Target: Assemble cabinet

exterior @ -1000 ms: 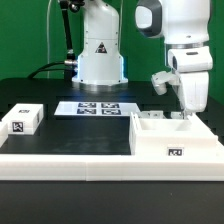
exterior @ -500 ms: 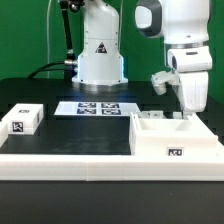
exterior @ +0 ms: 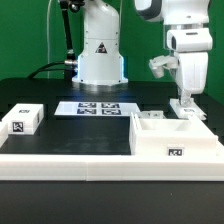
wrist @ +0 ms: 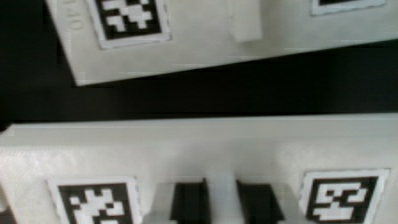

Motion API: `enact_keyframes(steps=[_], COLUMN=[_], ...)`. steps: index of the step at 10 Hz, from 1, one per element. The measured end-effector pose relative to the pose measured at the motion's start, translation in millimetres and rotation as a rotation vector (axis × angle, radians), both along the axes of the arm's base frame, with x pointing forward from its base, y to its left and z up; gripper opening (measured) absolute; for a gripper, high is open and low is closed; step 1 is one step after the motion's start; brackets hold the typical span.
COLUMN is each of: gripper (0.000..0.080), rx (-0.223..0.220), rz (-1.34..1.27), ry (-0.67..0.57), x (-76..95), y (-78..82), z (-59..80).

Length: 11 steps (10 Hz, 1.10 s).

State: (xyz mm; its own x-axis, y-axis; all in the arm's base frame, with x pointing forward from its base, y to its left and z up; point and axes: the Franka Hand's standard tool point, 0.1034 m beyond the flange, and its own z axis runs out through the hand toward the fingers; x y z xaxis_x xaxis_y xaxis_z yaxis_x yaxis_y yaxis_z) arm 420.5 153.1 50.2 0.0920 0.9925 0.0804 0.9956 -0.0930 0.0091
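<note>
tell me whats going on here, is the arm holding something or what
A single robot arm is partway through building a cabinet. Its gripper hangs behind the open white cabinet body on the exterior view's right. In the wrist view it appears to pinch a white tagged panel by the raised rib at its middle. Another tagged white part lies apart on the exterior view's left. The marker board lies mid-way across the black table.

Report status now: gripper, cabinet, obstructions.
Gripper hovers behind cabinet; shut on a white tagged part. Body sits at exterior view's right. Small white tagged block well apart at exterior view's left; nothing seen blocking.
</note>
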Motion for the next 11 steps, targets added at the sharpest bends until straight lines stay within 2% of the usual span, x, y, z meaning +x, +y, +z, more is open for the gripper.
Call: enact_keyframes(steps=[1, 4, 7, 11], gripper=[0.007, 0.007, 0.007, 0.007], rx=[-0.004, -0.006, -0.005, -0.01], rz=[-0.005, -0.023, -0.028, -0.046], ry=[-0.005, -0.005, -0.002, -0.004], x=[3.7, 10.2, 9.6, 21.6], y=[-7.1, -27.8, -27.9, -35.3], z=[4.2, 3.9, 2.9, 6.8])
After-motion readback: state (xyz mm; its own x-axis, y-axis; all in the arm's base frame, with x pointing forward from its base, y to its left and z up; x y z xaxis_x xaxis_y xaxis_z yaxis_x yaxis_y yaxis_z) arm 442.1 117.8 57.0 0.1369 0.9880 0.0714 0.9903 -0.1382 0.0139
